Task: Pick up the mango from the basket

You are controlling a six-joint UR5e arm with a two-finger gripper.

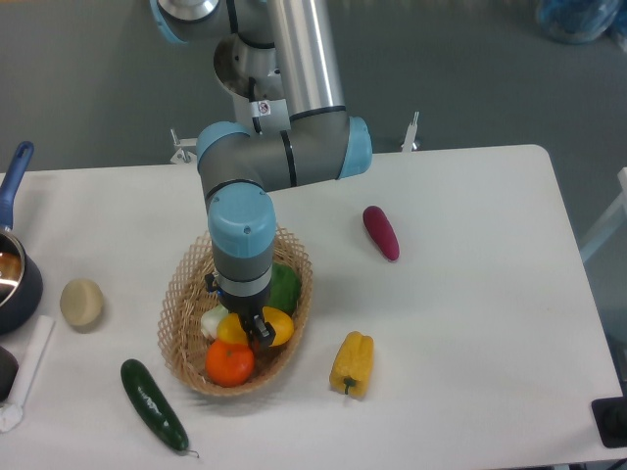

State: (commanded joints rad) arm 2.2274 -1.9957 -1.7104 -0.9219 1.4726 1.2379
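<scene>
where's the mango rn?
In the basket, front-centre of the table, the mango lies under the gripper, just above the orange, below the green pepper.

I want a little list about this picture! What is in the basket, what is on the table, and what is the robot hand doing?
basket: woven wicker basket, near the table's front left
in the basket: mango, orange, a green thing, a whitish thing
gripper: gripper reaching down into the basket, right over the mango
holding it: cannot tell, the fingertips are too small to see
on the table: yellow bell pepper, cucumber, purple vegetable, pale round thing
left edge: pot with a blue handle
</scene>
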